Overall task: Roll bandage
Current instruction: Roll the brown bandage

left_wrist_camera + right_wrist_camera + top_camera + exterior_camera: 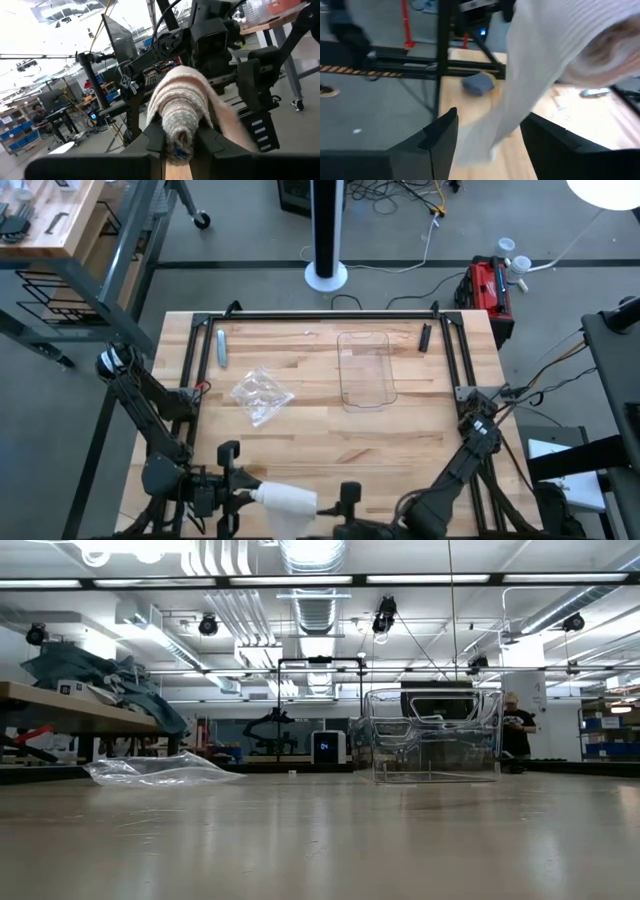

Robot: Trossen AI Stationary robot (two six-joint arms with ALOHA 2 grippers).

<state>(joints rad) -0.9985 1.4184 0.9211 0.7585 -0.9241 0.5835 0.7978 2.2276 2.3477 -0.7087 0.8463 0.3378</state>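
Note:
The bandage (285,498) is a whitish roll at the table's near edge, lying between my two grippers. My left gripper (238,494) is shut on it. In the left wrist view the roll (182,107) shows end-on between the fingers. A loose strip of the bandage (520,95) hangs down from the roll (612,42) and passes between the spread fingers of my right gripper (490,142). That gripper (350,498) stands open just to the roll's right. Neither gripper shows in the low view. My left gripper pinches the roll's left end (181,134) between its two fingers (152,140). The fingers come level from the table's left and lie along the roll, which sticks out past them toward my right gripper. My right gripper: whether a finger (547,142) touches the hanging strip, I cannot tell.
A crumpled clear wrapper (260,394) lies left of the middle, and a clear tray (366,370) sits toward the far side. A grey-blue stick (221,346) lies at the far left. A black frame rail (330,315) borders the table. A person (518,727) stands in the room beyond.

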